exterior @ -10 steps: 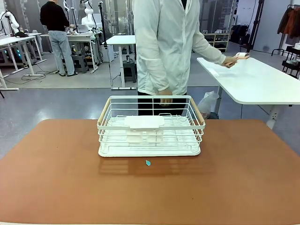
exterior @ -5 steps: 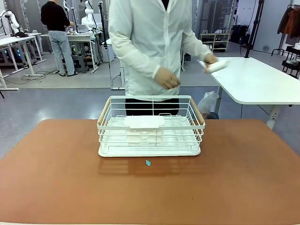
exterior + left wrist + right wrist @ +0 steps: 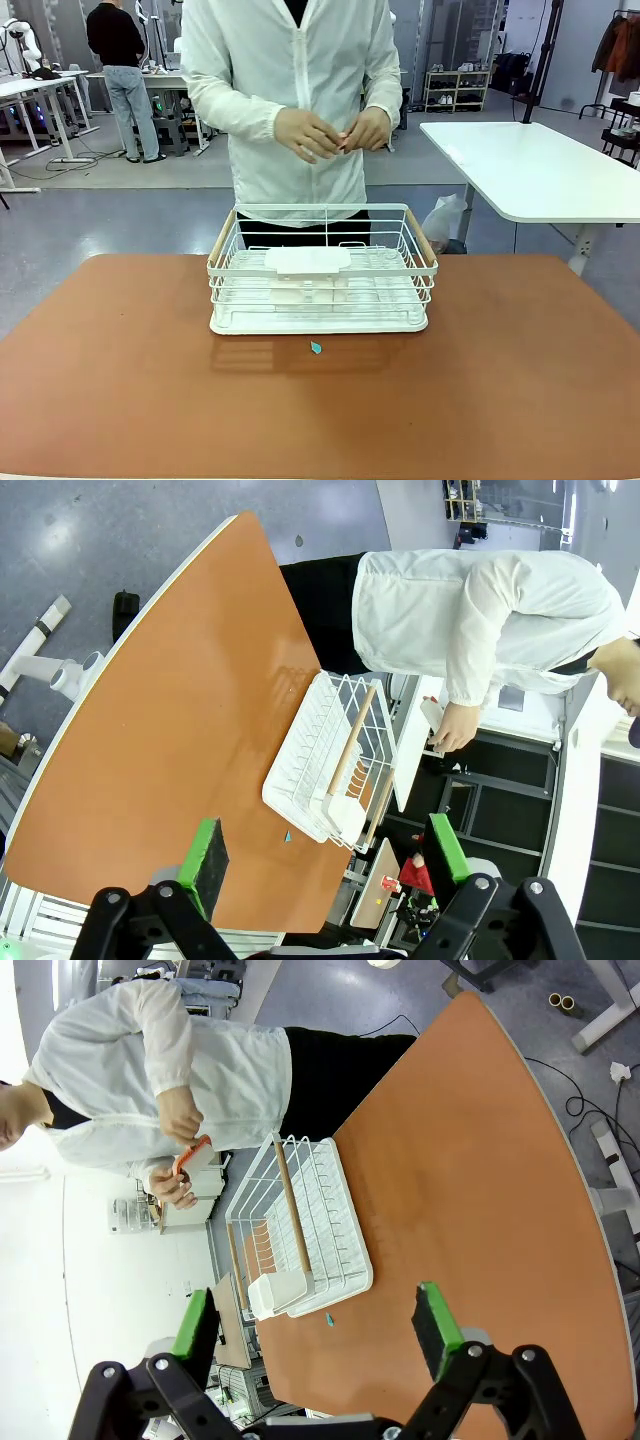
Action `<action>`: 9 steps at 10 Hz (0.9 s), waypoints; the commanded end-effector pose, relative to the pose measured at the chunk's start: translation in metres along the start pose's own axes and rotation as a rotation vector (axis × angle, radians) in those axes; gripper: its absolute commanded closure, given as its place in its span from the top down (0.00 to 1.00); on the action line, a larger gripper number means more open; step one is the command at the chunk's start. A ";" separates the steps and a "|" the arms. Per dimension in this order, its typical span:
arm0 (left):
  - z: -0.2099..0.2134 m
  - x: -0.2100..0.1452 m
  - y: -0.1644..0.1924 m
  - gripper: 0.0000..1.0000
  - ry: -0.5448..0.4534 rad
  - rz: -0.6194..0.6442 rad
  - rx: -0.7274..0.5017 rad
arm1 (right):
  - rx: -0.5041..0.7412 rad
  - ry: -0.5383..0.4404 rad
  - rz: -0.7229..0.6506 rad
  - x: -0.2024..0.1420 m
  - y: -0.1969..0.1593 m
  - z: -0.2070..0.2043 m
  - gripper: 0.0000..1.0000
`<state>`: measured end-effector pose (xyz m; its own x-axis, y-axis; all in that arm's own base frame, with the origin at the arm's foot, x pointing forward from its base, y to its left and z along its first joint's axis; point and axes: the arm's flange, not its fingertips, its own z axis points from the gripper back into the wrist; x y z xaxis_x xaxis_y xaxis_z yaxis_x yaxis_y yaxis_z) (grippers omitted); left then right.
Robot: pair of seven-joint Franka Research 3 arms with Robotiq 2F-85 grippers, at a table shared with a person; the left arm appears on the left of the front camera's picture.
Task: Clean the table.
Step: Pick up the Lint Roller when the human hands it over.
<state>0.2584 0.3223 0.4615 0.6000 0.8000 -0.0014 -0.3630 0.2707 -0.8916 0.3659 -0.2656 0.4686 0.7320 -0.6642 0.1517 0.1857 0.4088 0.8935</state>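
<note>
The reddish-brown table (image 3: 480,380) carries a white wire basket (image 3: 322,270) at its far middle, with a white insert inside. A tiny teal scrap (image 3: 316,347) lies on the table just in front of the basket. Behind the basket a person in a white coat holds both hands (image 3: 330,132) together at chest height, and the right wrist view shows a small orange thing (image 3: 195,1150) between them. My left gripper (image 3: 328,852) hangs open high above the table (image 3: 180,730). My right gripper (image 3: 313,1325) is open too, high over the table (image 3: 470,1210), with nothing between its fingers.
A white-topped table (image 3: 540,170) stands to the right behind the person. Wide bare table surface lies left, right and in front of the basket. Both wrist views show the basket (image 3: 330,760) (image 3: 300,1230) well ahead of the fingers.
The person has turned away from the white side table to face the basket and brought both hands together at the chest. Basket, teal scrap and grippers have stayed put.
</note>
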 end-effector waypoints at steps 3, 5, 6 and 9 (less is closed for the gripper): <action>0.003 0.002 0.000 1.00 0.005 -0.014 -0.020 | 0.013 -0.003 0.013 0.001 0.001 0.000 1.00; 0.003 0.002 0.000 1.00 0.005 -0.014 -0.020 | 0.013 -0.003 0.013 0.001 0.001 0.000 1.00; 0.003 0.002 0.000 1.00 0.005 -0.014 -0.020 | 0.013 -0.003 0.013 0.001 0.001 0.000 1.00; 0.003 0.002 0.000 1.00 0.005 -0.014 -0.020 | 0.013 -0.003 0.013 0.001 0.001 0.000 1.00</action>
<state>0.2584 0.3223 0.4615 0.6000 0.8000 -0.0014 -0.3630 0.2707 -0.8916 0.3659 -0.2656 0.4686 0.7320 -0.6642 0.1517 0.1857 0.4088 0.8935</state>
